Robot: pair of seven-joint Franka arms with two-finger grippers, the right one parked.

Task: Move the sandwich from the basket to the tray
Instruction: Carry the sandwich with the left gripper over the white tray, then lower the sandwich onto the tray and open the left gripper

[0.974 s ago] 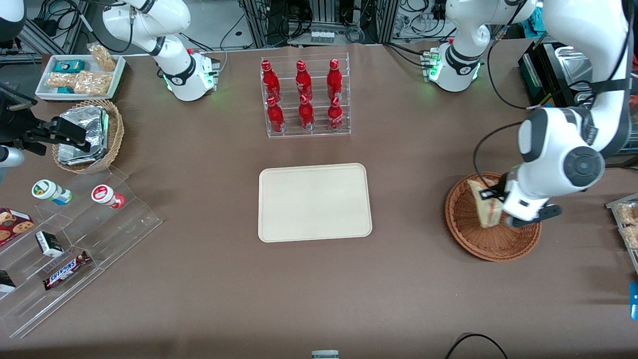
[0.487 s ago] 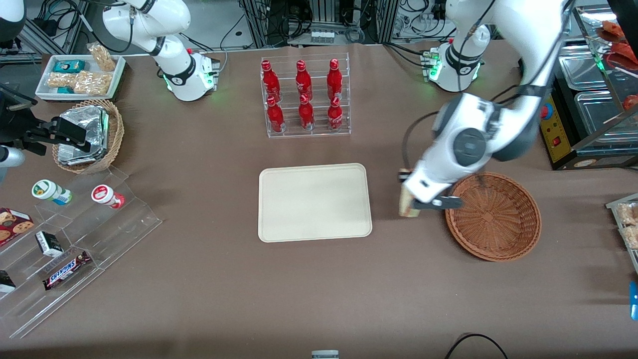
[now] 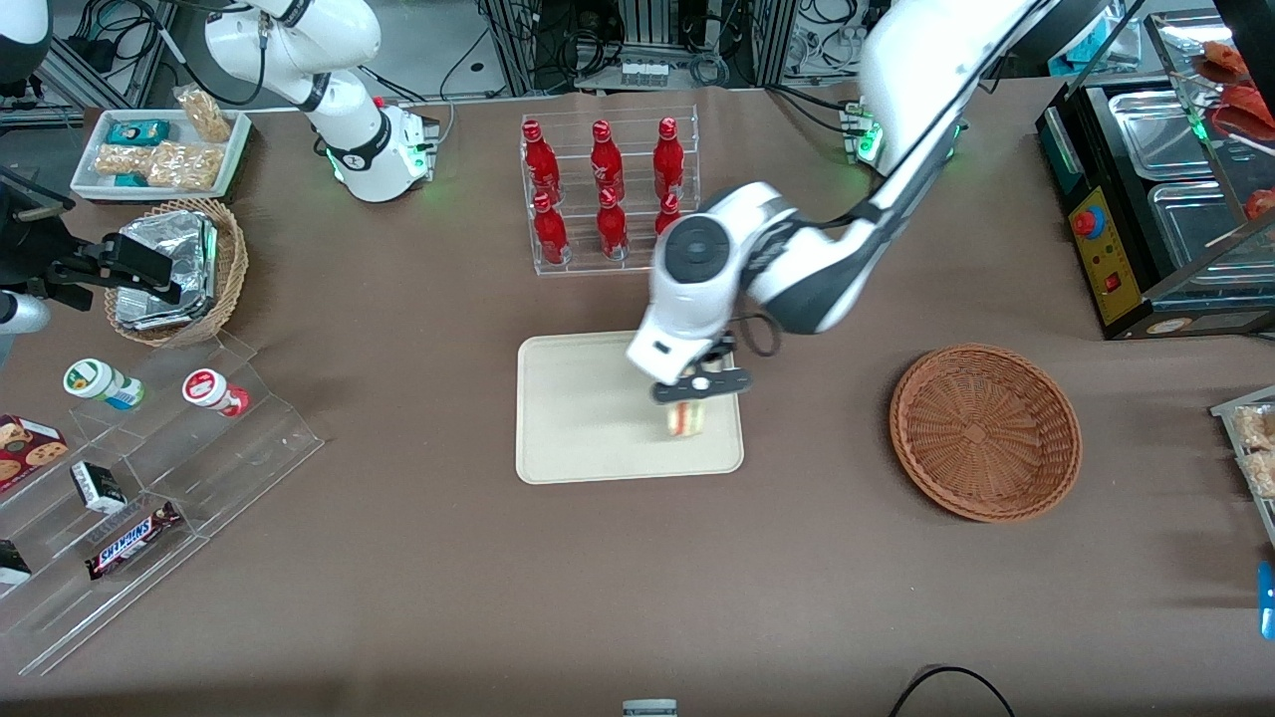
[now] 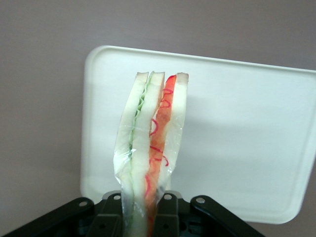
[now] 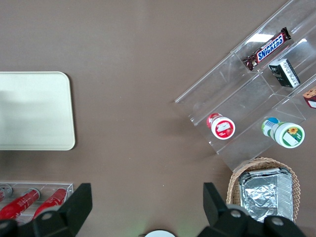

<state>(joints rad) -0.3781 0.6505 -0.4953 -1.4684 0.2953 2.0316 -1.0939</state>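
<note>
My gripper (image 3: 691,390) hangs over the cream tray (image 3: 578,418), near the tray's end that faces the basket. It is shut on the clear-wrapped sandwich (image 3: 685,418), whose pale bread and red and green filling show between the black fingers (image 4: 111,217) in the left wrist view. The sandwich (image 4: 150,143) stands on edge over the tray (image 4: 237,138); it does not yet touch the tray. The reddish-brown wicker basket (image 3: 984,430) sits with nothing in it, toward the working arm's end of the table.
A clear rack of red bottles (image 3: 608,194) stands farther from the front camera than the tray. Toward the parked arm's end are a tan basket of foil packets (image 3: 179,269), a white snack tray (image 3: 159,151) and a clear stepped stand (image 3: 129,488) with snacks.
The gripper has carried the sandwich out of the basket, across the table and over the tray. The basket now holds nothing.
</note>
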